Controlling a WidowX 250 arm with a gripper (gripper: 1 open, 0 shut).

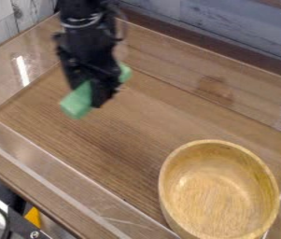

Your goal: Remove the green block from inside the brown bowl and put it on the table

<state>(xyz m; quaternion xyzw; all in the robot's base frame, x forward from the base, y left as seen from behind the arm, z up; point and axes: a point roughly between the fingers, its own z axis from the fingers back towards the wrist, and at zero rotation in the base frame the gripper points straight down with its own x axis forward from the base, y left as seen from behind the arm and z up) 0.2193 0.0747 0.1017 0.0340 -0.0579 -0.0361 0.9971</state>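
My gripper [92, 96] hangs pointing down over the left part of the table [168, 112], shut on the green block [80, 100]. The block juts out tilted from between the black fingers, a little above the wood. The brown bowl [220, 196] sits at the lower right with nothing inside it, well away from the gripper.
Low clear acrylic walls [55, 177] border the table on all sides. A clear wall corner [18, 65] stands hidden behind the gripper. A black and yellow piece [28, 217] shows outside the wall at the bottom left.
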